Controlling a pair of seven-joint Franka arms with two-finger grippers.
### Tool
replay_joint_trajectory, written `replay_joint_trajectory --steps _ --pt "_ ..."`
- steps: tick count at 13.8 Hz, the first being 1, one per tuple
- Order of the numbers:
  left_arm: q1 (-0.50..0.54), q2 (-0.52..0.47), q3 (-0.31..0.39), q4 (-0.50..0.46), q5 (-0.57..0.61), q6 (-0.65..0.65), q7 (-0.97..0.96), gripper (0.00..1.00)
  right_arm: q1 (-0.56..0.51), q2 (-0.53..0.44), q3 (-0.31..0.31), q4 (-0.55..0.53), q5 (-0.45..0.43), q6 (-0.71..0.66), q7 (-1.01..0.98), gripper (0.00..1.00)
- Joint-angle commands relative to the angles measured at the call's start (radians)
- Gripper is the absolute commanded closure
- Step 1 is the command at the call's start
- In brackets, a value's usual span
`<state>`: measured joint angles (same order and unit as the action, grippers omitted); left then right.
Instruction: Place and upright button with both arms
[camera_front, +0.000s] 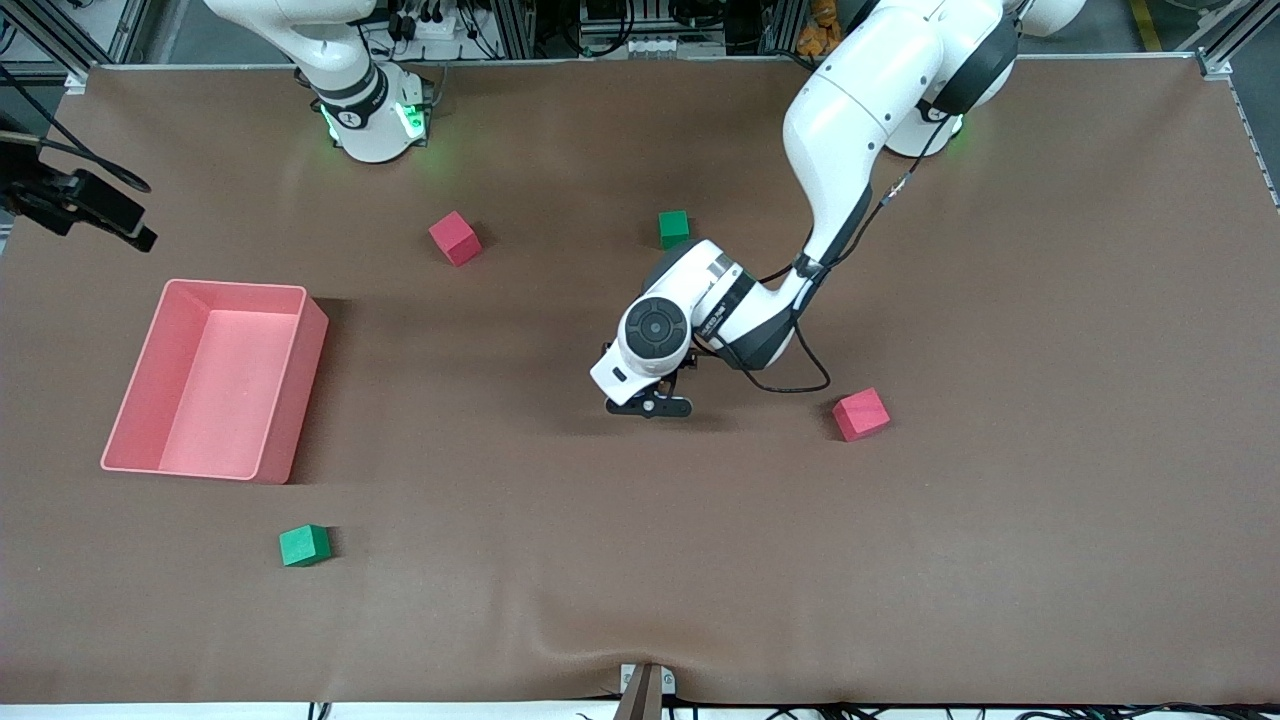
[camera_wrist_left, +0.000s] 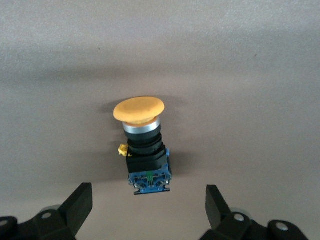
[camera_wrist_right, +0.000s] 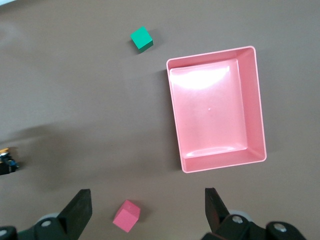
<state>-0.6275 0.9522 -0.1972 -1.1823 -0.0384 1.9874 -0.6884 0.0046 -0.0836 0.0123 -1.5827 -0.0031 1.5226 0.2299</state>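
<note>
The button (camera_wrist_left: 145, 150) lies on its side on the brown table, with its orange cap (camera_wrist_left: 138, 108) pointing away from the fingers and its blue base toward them. My left gripper (camera_wrist_left: 148, 210) is open, with the fingertips (camera_wrist_left: 80, 202) wide on either side of the base and not touching it. In the front view the left gripper (camera_front: 650, 405) is low over the table's middle and hides the button. My right gripper (camera_wrist_right: 148, 212) is open and empty, high over the table near a red cube (camera_wrist_right: 126, 216). The button shows at the edge of the right wrist view (camera_wrist_right: 7, 160).
A pink bin (camera_front: 235, 286) stands toward the right arm's end and also shows in the right wrist view (camera_wrist_right: 252, 100). There is a red cube (camera_front: 455, 238) and a green cube (camera_front: 673, 228) near the bases, a red cube (camera_front: 860, 413) beside the left gripper, and a green cube (camera_front: 304, 545) nearer the camera.
</note>
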Motion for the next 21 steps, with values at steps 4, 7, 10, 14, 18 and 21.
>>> replay_joint_trajectory --steps 4,7,10,14,18,21 --pt "0.002 0.040 0.004 0.049 -0.018 0.001 0.000 0.24 -0.015 0.027 0.023 0.064 -0.031 0.002 0.002 0.00" --pt "0.005 0.042 0.004 0.049 -0.021 0.002 0.000 0.27 -0.014 0.033 0.020 0.070 -0.024 0.004 -0.003 0.00" --pt "0.006 0.051 0.004 0.050 -0.023 0.004 0.000 0.36 -0.015 0.038 0.020 0.084 -0.020 0.002 -0.003 0.00" --pt "0.006 0.057 0.005 0.049 -0.035 0.011 0.000 0.37 -0.014 0.044 0.017 0.084 -0.020 -0.002 -0.003 0.00" --pt "0.006 0.057 0.005 0.049 -0.037 0.018 -0.002 0.38 -0.011 0.044 0.008 0.082 -0.018 -0.004 -0.003 0.00" --pt "0.008 0.062 0.005 0.049 -0.037 0.018 -0.002 0.47 -0.011 0.045 0.008 0.081 -0.018 -0.004 -0.001 0.00"
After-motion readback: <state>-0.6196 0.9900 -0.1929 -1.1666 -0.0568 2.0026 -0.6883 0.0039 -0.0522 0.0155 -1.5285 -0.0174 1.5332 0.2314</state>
